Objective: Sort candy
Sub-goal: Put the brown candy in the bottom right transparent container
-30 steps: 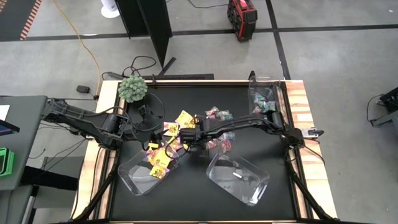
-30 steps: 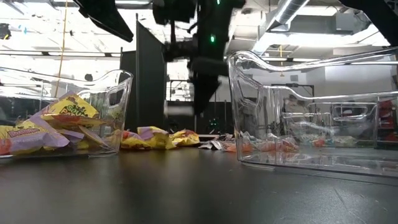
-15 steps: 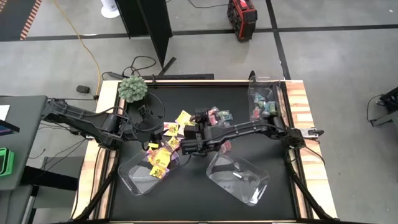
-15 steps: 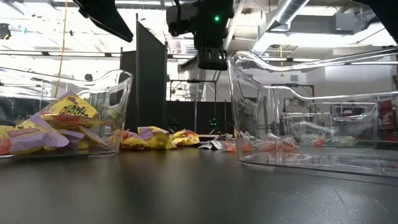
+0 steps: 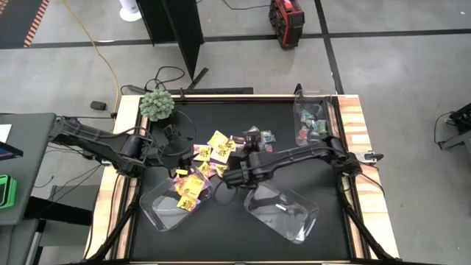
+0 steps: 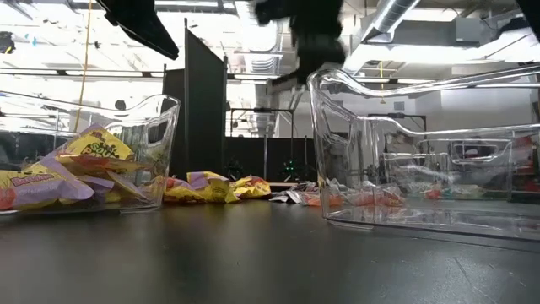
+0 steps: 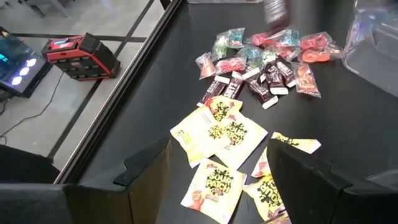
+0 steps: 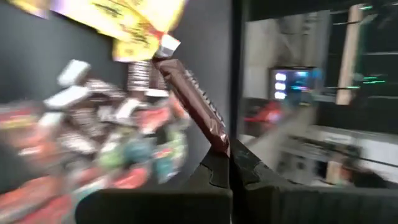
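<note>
A loose pile of candy (image 5: 228,147) lies mid-table: yellow packets (image 7: 221,134), dark brown mini bars (image 7: 261,84) and teal-and-pink wrappers (image 7: 233,46). My right gripper (image 5: 237,175) hovers near the pile's near side, beside the near right bin (image 5: 283,210), and is shut on a dark brown mini bar (image 8: 189,90). It shows blurred at the top of the low view (image 6: 316,34). My left gripper (image 7: 224,180) is open and waits above the table's left part (image 5: 176,143), the yellow packets lying ahead of its fingers. My right gripper pinches the dark brown mini bar by one end (image 8: 219,142) between its two fingertips. The rest of the bar sticks out beyond the fingers, lifted clear of the table.
A clear bin holding yellow packets (image 5: 176,200) stands at the near left, shown also in the low view (image 6: 93,160). The near right bin (image 6: 422,152) is empty. A far right bin (image 5: 313,121) holds teal-and-pink sweets. A fuzzy green ball plant (image 5: 157,104) stands at the far left corner.
My right gripper has risen from the candy pile and moved toward the near right bin, carrying the brown bar clear of the table. The left arm has kept still.
</note>
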`<action>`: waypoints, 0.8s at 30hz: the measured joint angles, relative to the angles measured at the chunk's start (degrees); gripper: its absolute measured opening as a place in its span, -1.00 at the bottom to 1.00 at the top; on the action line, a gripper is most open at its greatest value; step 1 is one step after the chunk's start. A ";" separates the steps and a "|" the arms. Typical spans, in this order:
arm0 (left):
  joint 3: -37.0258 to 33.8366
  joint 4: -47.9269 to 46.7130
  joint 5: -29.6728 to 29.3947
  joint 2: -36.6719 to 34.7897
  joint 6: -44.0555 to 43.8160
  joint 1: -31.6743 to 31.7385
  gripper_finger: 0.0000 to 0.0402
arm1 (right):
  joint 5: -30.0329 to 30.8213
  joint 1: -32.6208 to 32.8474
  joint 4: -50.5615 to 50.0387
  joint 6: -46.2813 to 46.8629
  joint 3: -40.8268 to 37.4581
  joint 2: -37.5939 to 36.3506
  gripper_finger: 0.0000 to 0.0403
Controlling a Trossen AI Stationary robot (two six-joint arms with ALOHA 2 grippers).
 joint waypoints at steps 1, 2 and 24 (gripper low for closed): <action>-0.01 -0.04 0.04 0.11 -0.05 -0.02 0.29 | -2.46 0.74 -0.02 0.74 0.00 -1.05 -1.00; -0.02 -0.03 0.04 0.43 -0.13 -0.02 0.29 | -5.16 1.55 -0.02 1.03 0.00 -2.24 -1.00; -0.02 1.98 1.09 3.18 -2.95 -0.09 0.29 | -25.39 21.87 -2.35 32.36 -14.44 -10.96 -0.87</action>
